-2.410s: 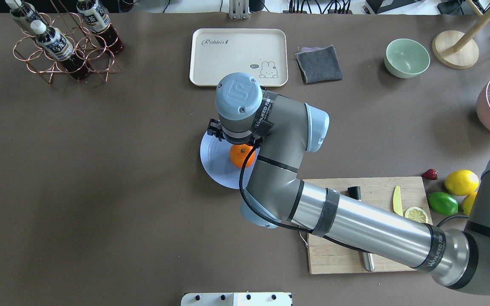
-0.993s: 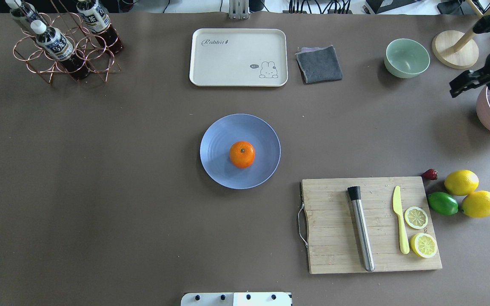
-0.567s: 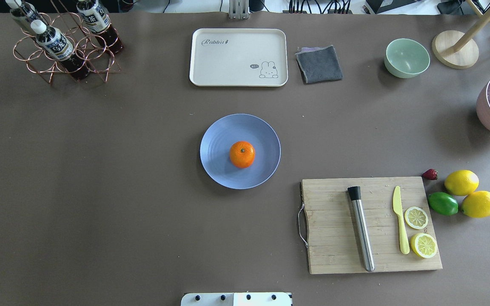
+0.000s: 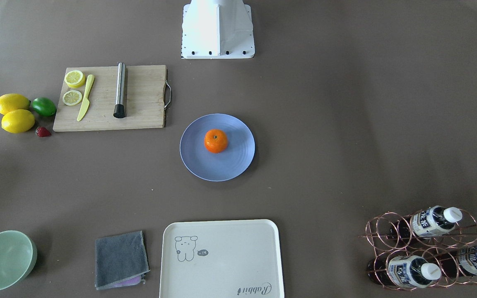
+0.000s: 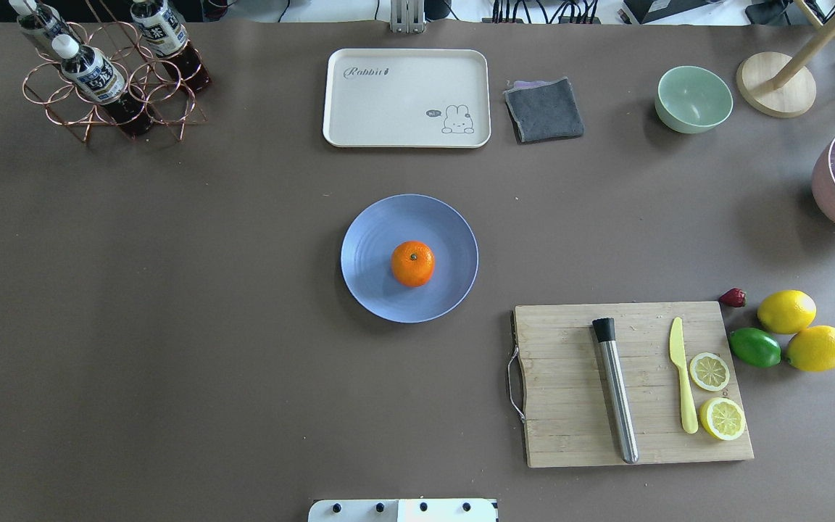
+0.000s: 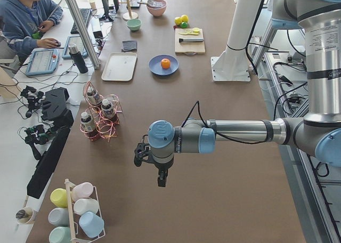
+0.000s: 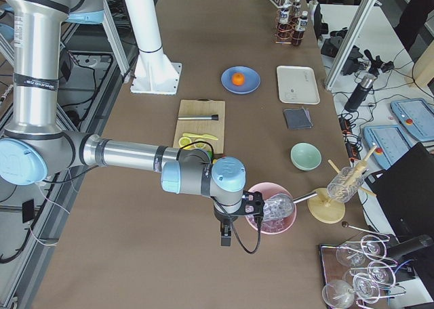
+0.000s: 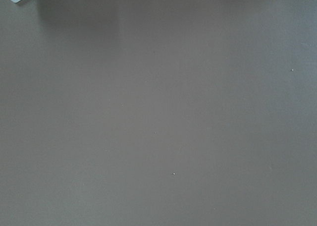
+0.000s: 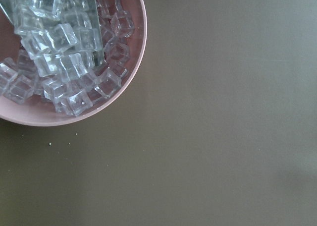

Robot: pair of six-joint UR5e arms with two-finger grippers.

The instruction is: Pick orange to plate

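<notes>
The left pincer hangs over bare brown worktop, well apart from everything. I cannot tell whether it is released or clenched. The same goes for the right pincer, which hangs just beside the round pink bowl of ice cubes.

In the overhead view the small round bright-orange fruit rests stem-up near the middle of the round periwinkle-blue plate, so the task looks done. A bamboo cutting board lies at the plate's 4 o'clock and a cream rectangular tray at its 12.

The likeliest mishap is the right arm clipping the ice bowl on any swing. A knock to the worktop could also roll the fruit off the shallow plate.
</notes>
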